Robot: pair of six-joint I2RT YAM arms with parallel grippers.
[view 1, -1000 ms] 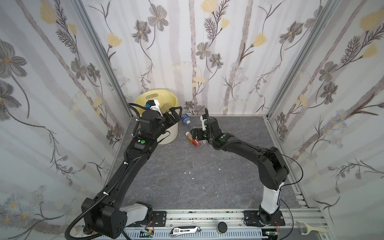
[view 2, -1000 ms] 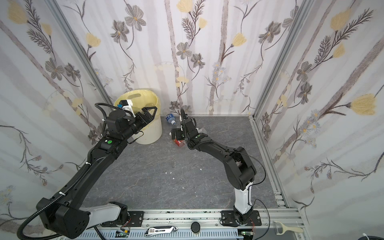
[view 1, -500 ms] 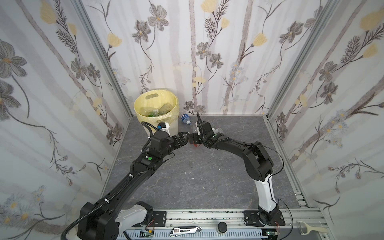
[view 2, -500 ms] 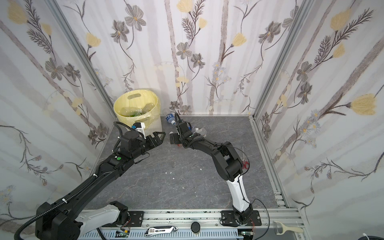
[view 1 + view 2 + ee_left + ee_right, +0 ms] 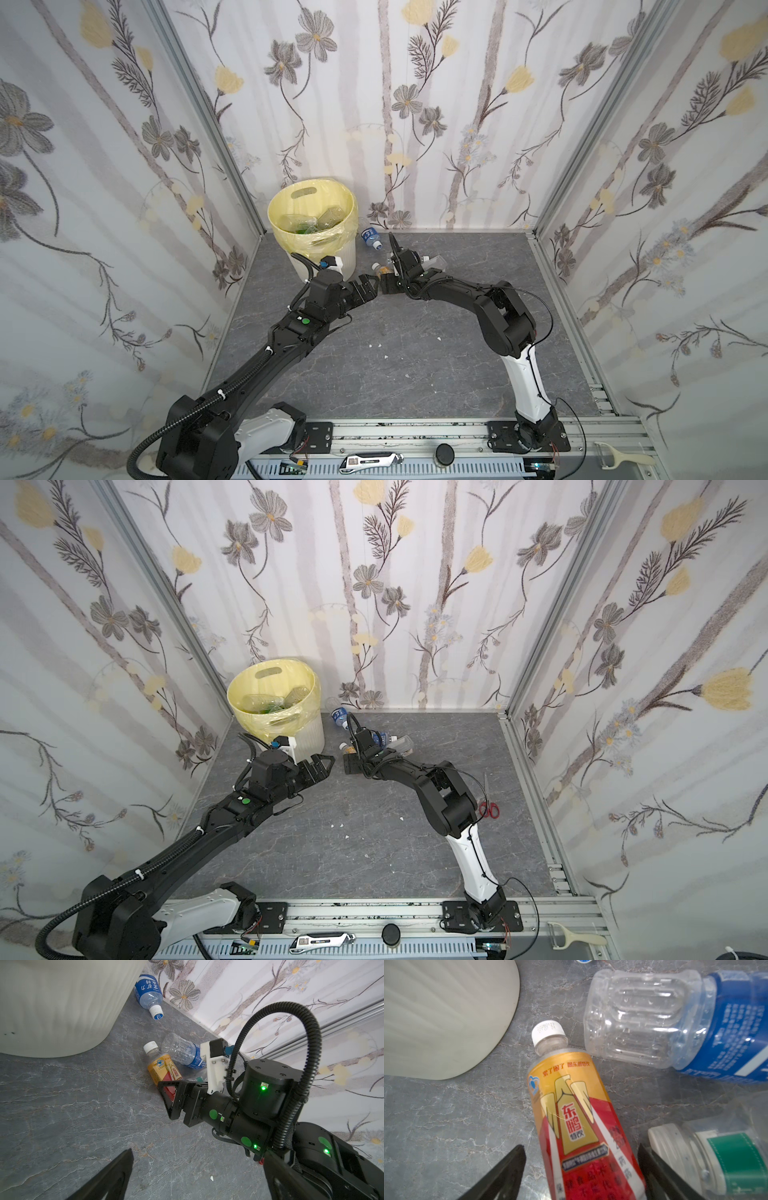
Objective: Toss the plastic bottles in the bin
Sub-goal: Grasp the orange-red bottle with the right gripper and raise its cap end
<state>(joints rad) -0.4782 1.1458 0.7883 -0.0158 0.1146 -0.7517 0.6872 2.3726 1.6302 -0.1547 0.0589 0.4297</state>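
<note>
The bin (image 5: 311, 195) stands in the far left corner with several plastic bottles (image 5: 328, 216) inside. An orange-red labelled bottle (image 5: 571, 1105) lies on the floor beside it, white cap toward the bin. My right gripper (image 5: 579, 1167) is open and straddles its lower body, a finger on each side with small gaps. A clear blue-labelled bottle (image 5: 643, 1018) and a green-labelled one (image 5: 716, 1157) lie close by. Another blue-labelled bottle (image 5: 371, 239) lies by the back wall. My left gripper (image 5: 197, 1167) is open over bare floor, facing the right gripper (image 5: 386, 282).
The bin's ribbed wall (image 5: 62, 1001) is close to both grippers. Red-handled scissors (image 5: 488, 806) lie on the floor behind the right arm. A utility knife (image 5: 370, 461) and a peeler (image 5: 623, 457) rest by the front rail. Papered walls enclose three sides.
The left arm has swung down from over the bin to the floor next to the right gripper. The right gripper has reached over the orange-red bottle and its jaws have narrowed.
</note>
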